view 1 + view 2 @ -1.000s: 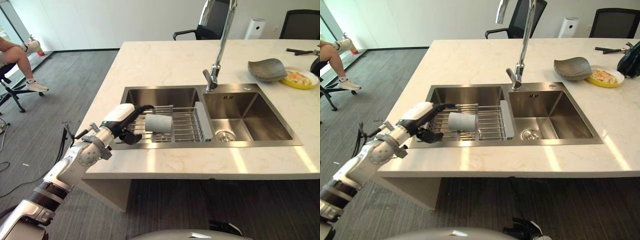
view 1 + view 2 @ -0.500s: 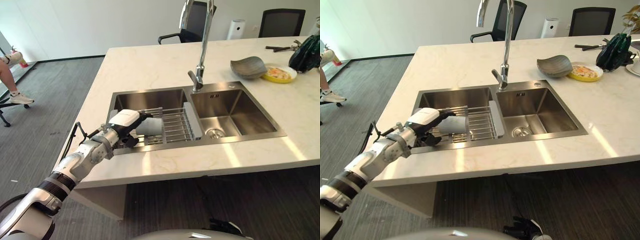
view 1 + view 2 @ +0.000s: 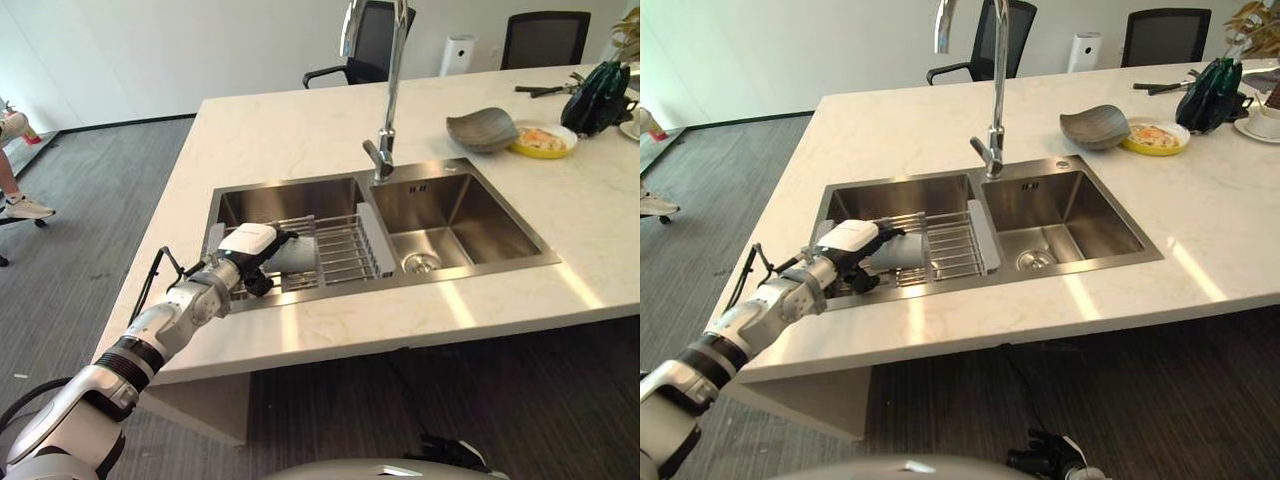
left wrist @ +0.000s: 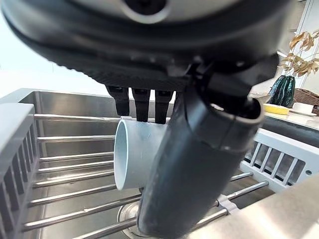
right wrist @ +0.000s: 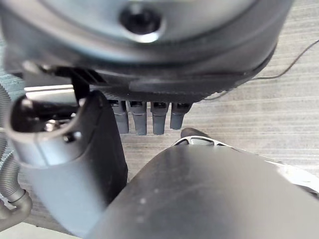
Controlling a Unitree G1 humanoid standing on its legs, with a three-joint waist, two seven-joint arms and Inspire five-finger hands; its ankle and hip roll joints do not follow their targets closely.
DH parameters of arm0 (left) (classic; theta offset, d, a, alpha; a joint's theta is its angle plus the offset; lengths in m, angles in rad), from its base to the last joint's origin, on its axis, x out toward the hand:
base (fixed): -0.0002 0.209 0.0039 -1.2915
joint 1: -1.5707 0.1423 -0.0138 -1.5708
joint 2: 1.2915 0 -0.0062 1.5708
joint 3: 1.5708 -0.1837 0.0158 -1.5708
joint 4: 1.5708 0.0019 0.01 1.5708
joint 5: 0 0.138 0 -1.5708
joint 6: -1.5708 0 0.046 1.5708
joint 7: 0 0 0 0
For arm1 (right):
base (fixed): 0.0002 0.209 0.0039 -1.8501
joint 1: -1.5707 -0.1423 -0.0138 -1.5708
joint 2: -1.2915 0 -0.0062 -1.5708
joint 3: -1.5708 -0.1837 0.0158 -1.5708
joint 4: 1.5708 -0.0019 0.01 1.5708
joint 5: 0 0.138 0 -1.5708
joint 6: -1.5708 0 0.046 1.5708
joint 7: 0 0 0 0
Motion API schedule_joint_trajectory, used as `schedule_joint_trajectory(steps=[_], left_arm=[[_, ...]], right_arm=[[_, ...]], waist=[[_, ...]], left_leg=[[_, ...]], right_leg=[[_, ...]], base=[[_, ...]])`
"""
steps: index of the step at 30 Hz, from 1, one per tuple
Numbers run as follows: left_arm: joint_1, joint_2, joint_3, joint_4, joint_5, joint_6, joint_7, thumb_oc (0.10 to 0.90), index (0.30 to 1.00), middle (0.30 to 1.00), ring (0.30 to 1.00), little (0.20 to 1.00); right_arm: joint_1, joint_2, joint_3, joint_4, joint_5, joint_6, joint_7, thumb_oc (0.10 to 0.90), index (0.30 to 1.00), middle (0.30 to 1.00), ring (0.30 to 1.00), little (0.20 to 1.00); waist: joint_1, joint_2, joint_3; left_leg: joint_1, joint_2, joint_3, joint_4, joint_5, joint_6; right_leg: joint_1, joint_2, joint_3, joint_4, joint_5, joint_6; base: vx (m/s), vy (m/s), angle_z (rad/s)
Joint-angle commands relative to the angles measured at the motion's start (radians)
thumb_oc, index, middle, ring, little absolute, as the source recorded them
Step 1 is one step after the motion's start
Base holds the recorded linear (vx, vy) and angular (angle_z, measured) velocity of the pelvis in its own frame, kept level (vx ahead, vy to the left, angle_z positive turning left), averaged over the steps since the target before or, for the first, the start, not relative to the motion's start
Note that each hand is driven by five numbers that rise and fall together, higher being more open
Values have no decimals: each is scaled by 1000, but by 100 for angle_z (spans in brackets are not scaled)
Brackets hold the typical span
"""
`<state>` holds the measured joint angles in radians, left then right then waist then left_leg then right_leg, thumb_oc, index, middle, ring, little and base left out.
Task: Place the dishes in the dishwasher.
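I see a pale grey cup (image 4: 137, 154) lying on its side on the wire drying rack (image 3: 345, 250) that spans the left basin of the steel double sink (image 3: 480, 215). Its open mouth faces left in my left wrist view, and its smooth wall rests across the rack's bars. Far off on the counter's right end a dark grey bowl (image 3: 481, 129) sits tilted, touching a yellow plate (image 3: 541, 140) that holds food.
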<state>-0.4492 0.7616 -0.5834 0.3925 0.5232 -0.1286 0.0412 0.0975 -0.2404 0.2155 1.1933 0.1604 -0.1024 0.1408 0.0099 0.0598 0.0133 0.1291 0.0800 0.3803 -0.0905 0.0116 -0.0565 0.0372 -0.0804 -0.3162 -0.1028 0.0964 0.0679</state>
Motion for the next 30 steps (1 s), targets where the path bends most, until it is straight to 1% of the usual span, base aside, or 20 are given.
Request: schedule_joint_trajectory(steps=[1, 3, 8, 9, 11, 12, 13, 14, 15, 16, 20, 24, 27, 28, 29, 30], left_arm=[[-233, -4, 69, 72, 12, 7, 87, 800, 900, 900, 900, 900], [-255, -21, 62, 106, -7, 19, 85, 800, 900, 900, 900, 900], [-284, -33, 45, 136, -13, 28, 84, 800, 900, 900, 900, 900], [-302, -52, 23, 194, -3, 34, 94, 800, 900, 900, 900, 900], [-314, -56, 11, 211, -3, 34, 93, 800, 900, 900, 900, 900], [-332, -70, -9, 253, 1, 38, 95, 800, 900, 900, 900, 900], [-373, -89, -44, 327, 0, 44, 101, 800, 900, 900, 900, 900], [-376, -91, -47, 331, 0, 42, 103, 800, 900, 900, 900, 900], [-411, -110, -82, 410, -1, 51, 96, 800, 900, 900, 900, 900], [-414, -113, -85, 414, -2, 49, 97, 800, 900, 900, 900, 900], [-486, -158, -151, 558, -5, 64, 76, 800, 900, 900, 900, 900], [-542, -227, -205, 694, -3, 75, 35, 800, 900, 900, 900, 900], [-553, -249, -224, 731, 7, 75, 19, 800, 900, 900, 900, 900], [-554, -254, -233, 742, 13, 76, 8, 580, 571, 571, 571, 571], [-375, -135, -89, 824, -47, -12, -45, 400, 300, 300, 300, 300], [-389, -132, -96, 826, -51, -11, -48, 400, 300, 300, 300, 300]], right_arm=[[121, 89, 89, 75, -21, 49, -5, 800, 900, 900, 900, 900], [119, 85, 88, 78, -17, 52, -5, 800, 900, 900, 900, 900], [115, 81, 81, 83, -5, 57, -3, 800, 900, 900, 900, 900], [111, 76, 85, 84, -2, 59, -1, 800, 900, 900, 900, 900], [108, 71, 87, 83, -4, 58, -3, 800, 900, 900, 900, 900], [105, 68, 91, 85, -5, 59, -2, 800, 900, 900, 900, 900], [100, 62, 96, 89, -4, 60, -4, 800, 900, 900, 900, 900], [99, 62, 94, 90, -4, 60, -4, 800, 900, 900, 900, 900], [93, 55, 100, 97, -3, 60, -6, 800, 900, 900, 900, 900], [93, 55, 99, 97, -3, 60, -6, 800, 900, 900, 900, 900], [77, 45, 106, 117, 5, 60, -8, 800, 900, 900, 900, 900], [53, 41, 114, 143, 20, 70, -2, 800, 900, 900, 900, 900], [47, 40, 115, 154, 24, 72, 2, 800, 900, 900, 900, 900], [42, 38, 117, 158, 24, 75, 2, 800, 900, 900, 900, 900], [-35, 19, 228, 132, -29, 85, 9, 800, 900, 900, 900, 900], [-46, 27, 222, 136, -30, 84, 10, 800, 900, 900, 900, 900]], waist=[[-14, -7, 36], [-17, -6, 35], [-18, -4, 36], [-23, -2, 36], [-24, -1, 37], [-28, -1, 37], [-33, 0, 37], [-31, -1, 37], [-38, 1, 39], [-36, 0, 39], [-45, 3, 42], [-50, 5, 45], [-52, 5, 47], [-52, 4, 46], [-10, -2, 34], [-6, -9, 44]], left_leg=[[-13, 15, -3, 3, 10, -41], [-13, 15, -1, 3, 10, -40], [-14, 14, 0, 3, 11, -40], [-14, 13, 0, 3, 11, -40], [-14, 13, 1, 3, 12, -40], [-15, 13, 1, 3, 12, -40], [-16, 12, 2, 3, 12, -39], [-16, 12, 2, 3, 12, -39], [-15, 13, 5, 3, 13, -39], [-15, 13, 5, 3, 13, -39], [-16, 12, 8, 3, 14, -38], [-20, 12, 10, 3, 14, -37], [-20, 11, 11, 3, 13, -36], [-23, 10, 14, 3, 16, -36], [-27, 9, -6, 3, 26, -40], [-25, 8, -6, 3, 28, -40]], right_leg=[[45, -77, -72, 16, -47, 141], [45, -78, -73, 16, -47, 141], [43, -80, -75, 16, -46, 142], [42, -81, -74, 16, -45, 142], [40, -81, -75, 16, -44, 143], [39, -82, -75, 16, -44, 142], [38, -82, -73, 16, -42, 143], [38, -82, -73, 16, -42, 143], [37, -82, -73, 16, -41, 144], [37, -82, -73, 16, -41, 144], [33, -82, -70, 16, -40, 145], [26, -84, -69, 16, -37, 147], [25, -84, -69, 16, -37, 147], [21, -85, -69, 16, -33, 146], [29, -85, -82, 16, -33, 137], [31, -86, -82, 16, -33, 136]], base=[[0, 0, 0], [0, 0, 0], [0, 0, 0], [0, 0, 0], [0, 0, 0], [0, 0, 0], [0, 0, 0], [0, 0, 0], [0, 0, 0], [1, -3, -3], [-7, -3, -8], [-2, -2, -1], [0, 0, 0], [0, 0, 0], [0, 0, 0], [-1, -28, -38]])
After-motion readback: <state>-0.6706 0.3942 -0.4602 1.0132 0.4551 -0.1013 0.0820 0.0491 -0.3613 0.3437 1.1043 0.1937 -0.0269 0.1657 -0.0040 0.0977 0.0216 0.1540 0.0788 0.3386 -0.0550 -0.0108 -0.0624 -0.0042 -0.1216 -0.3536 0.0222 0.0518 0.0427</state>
